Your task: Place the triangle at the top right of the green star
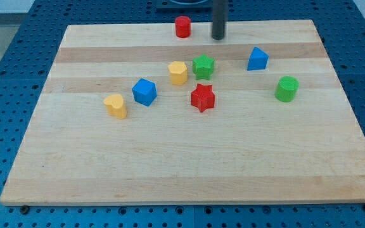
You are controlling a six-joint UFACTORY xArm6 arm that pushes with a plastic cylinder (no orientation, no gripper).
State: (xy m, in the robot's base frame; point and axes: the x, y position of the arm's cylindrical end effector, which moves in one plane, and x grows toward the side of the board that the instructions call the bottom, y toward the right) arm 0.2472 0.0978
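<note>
The blue triangle (257,59) lies on the wooden board, to the right of the green star (203,66) and slightly nearer the view's top. About one block's width of bare board separates them. My tip (218,37) is near the board's top edge, above and a little right of the green star, and up-left of the triangle. It touches no block.
A red cylinder (182,27) stands left of the tip. A yellow hexagon block (178,73) sits against the star's left. A red star (203,97) lies below the green star. A blue cube (144,92), a yellow heart (115,106) and a green cylinder (286,88) also stand on the board (170,171).
</note>
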